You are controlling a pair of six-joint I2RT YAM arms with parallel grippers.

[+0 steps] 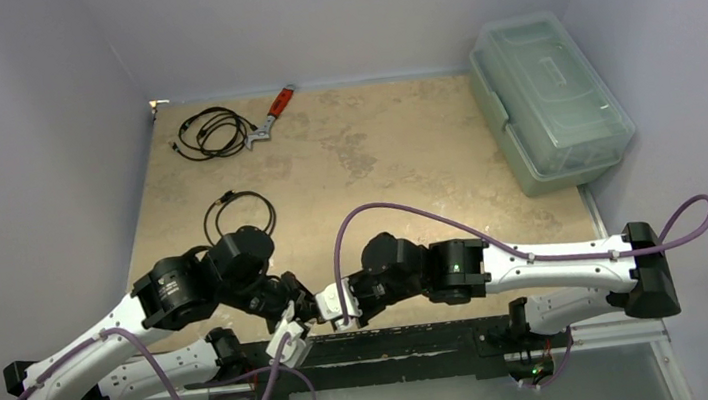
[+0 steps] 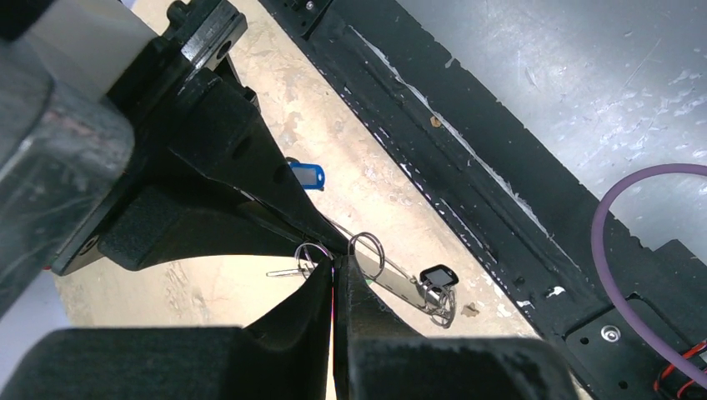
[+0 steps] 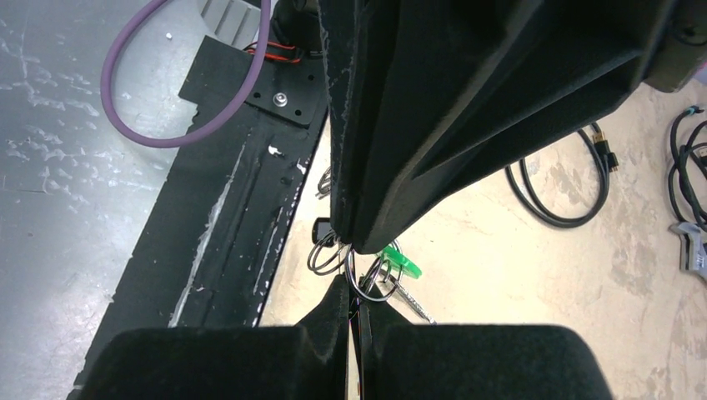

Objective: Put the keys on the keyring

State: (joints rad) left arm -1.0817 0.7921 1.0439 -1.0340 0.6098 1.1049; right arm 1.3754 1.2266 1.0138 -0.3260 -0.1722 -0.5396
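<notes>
Left gripper (image 2: 333, 279) and right gripper (image 3: 354, 305), both pinched shut, meet tip to tip at the keyring (image 2: 367, 235) just beside the black rail (image 2: 467, 208), with the green key (image 3: 402, 263), blue key (image 2: 307, 175) and dark key (image 2: 438, 277) close by; threading seems in hand, next calling for fine alignment.

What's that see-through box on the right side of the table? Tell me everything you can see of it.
The box is a rectangular tub of pale, greenish see-through plastic with rounded corners; its ribbed lid is on. It sits flat at the far right of the table, turned a little askew to the table's edge, close to the right wall. Nothing rests on it. What it holds cannot be told.
</notes>
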